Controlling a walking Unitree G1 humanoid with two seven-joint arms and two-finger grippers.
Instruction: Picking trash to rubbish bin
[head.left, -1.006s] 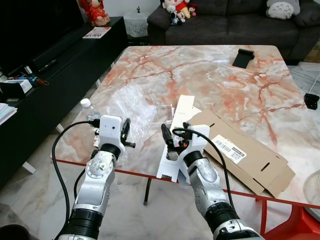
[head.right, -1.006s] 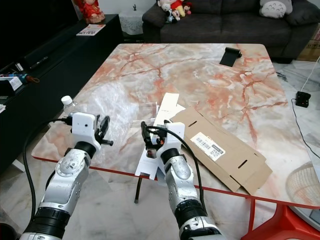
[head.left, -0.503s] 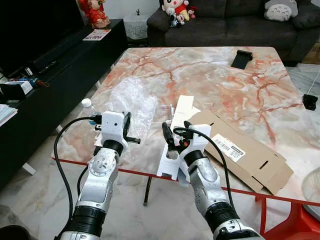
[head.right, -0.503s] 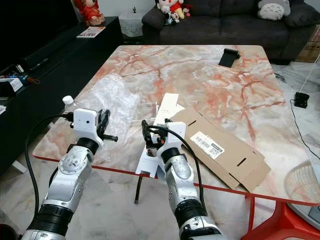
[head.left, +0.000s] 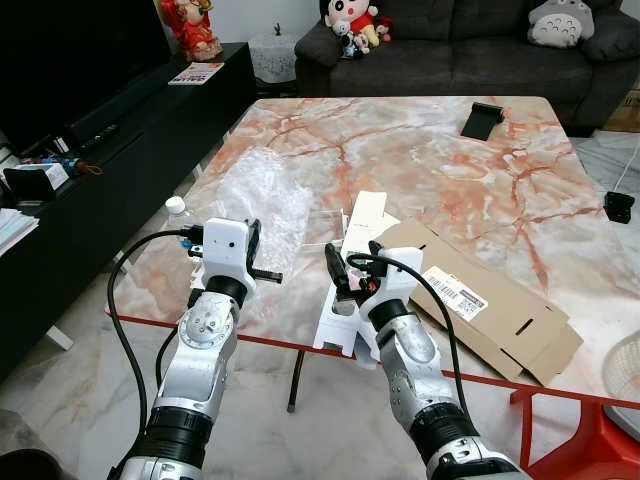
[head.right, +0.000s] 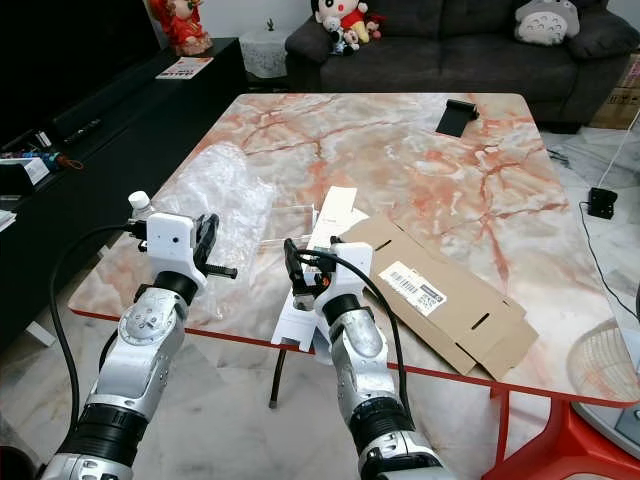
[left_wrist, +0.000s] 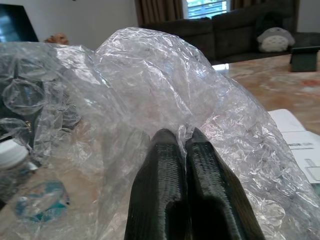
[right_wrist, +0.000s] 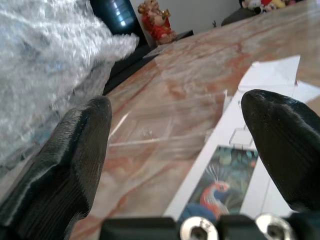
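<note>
— Left gripper (left_wrist: 186, 150) is up above the near left corner of the marble table (head.left: 420, 140), fingers pressed together with a fold of the bubble wrap (head.left: 262, 200) pinched between the tips. The wrist camera shows the plastic bunching up right over them.

— And the right gripper (head.left: 350, 268)?

— Spread wide, hovering over the flat white box (head.left: 350, 285) with the bird picture, holding nothing. The brown cardboard (head.left: 480, 300) lies just beside it, on the right.

— So the wrap is the trash going first?

— Looks that way to me. It's a thin pinch, though, only an edge fold. I'd lift slowly and straight up, so the sheet peels off the table instead of slipping out.

— Anything in the way?

— A small bottle (head.left: 179, 212) stands at the table edge, right next to the wrap. A quick tug could drag it over. I can't spot the bin from here, so it'll need to turn and look.
</note>
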